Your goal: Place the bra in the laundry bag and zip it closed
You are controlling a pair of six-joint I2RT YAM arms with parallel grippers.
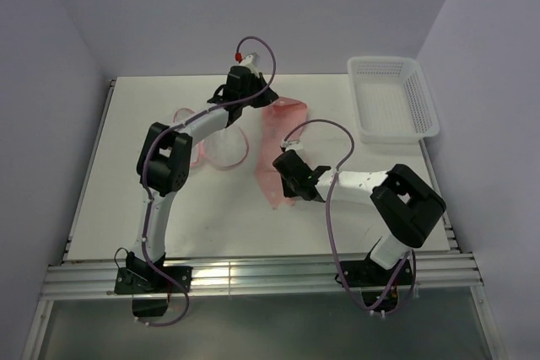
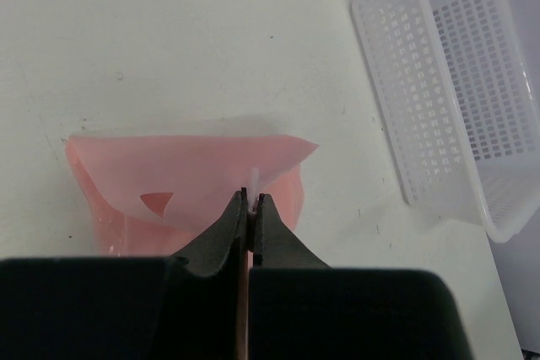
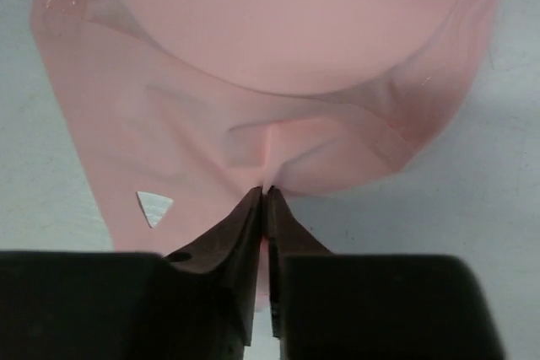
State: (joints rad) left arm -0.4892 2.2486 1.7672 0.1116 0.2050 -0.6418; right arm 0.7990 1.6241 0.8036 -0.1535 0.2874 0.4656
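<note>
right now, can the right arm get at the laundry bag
Probably not yet: the right tool is shut on the bra, so it is not free, and the left arm lies across the laundry bag, covering part of it.

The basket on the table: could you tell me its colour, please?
The basket is white, with a perforated lattice; clearest in left wrist view.

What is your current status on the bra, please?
Left claw shut on bra, far end. Right claw shut on near end. Bra outside laundry bag. Left arm overhangs bag.
</note>
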